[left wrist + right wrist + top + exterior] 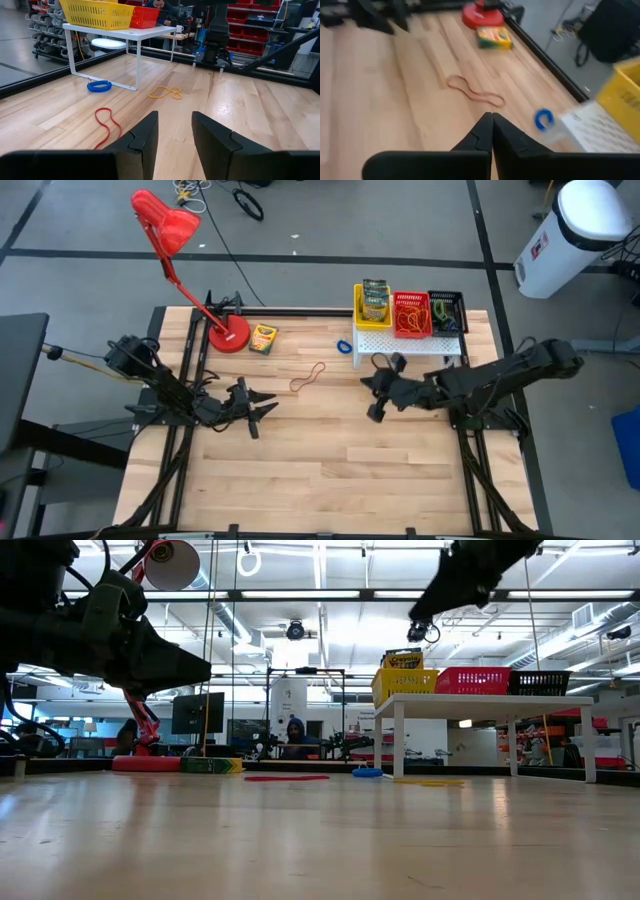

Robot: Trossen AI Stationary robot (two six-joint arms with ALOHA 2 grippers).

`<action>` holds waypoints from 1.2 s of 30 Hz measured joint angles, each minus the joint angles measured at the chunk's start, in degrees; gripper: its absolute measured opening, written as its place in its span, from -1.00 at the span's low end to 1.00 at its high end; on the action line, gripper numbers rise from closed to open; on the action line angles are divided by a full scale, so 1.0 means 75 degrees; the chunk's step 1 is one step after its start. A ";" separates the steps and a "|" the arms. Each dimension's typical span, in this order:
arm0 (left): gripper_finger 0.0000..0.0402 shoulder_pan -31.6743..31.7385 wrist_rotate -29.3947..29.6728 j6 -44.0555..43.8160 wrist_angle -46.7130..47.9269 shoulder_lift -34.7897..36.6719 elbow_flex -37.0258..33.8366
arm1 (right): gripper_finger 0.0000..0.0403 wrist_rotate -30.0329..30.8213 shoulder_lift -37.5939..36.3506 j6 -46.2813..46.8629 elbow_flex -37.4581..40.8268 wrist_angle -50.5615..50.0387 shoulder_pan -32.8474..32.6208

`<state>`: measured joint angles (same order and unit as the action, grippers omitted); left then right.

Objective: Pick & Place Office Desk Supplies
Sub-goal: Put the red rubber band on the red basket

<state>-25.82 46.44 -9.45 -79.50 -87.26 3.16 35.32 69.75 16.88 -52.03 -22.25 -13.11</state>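
Three mesh baskets stand on a white riser (400, 340) at the far right: yellow (372, 308) with a crayon box (402, 660) inside, red (411, 316) with rubber bands, and black (447, 311). Another crayon box (262, 338) lies flat by the lamp base. A red rubber band (308, 377), a blue one (344, 346) and a yellow one (165, 92) lie loose on the table. My right gripper (491, 120) hangs shut and empty above the table, right of the red band. My left gripper (175, 132) stands open and empty, low at the left.
A red desk lamp (170, 230) stands on its round base (228, 335) at the far left. The wooden tabletop (330, 460) is bare along its near half. A person sits in the room beyond the far edge (296, 735).
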 joint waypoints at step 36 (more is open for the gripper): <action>-0.38 0.0003 0.0003 0.0000 0.0000 -0.0001 0.0000 | -0.83 -0.0161 0.4416 0.3949 0.0003 0.4367 -0.0283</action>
<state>-25.80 46.45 -9.45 -79.50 -87.27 3.16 34.12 102.87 46.50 -52.01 10.50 -15.23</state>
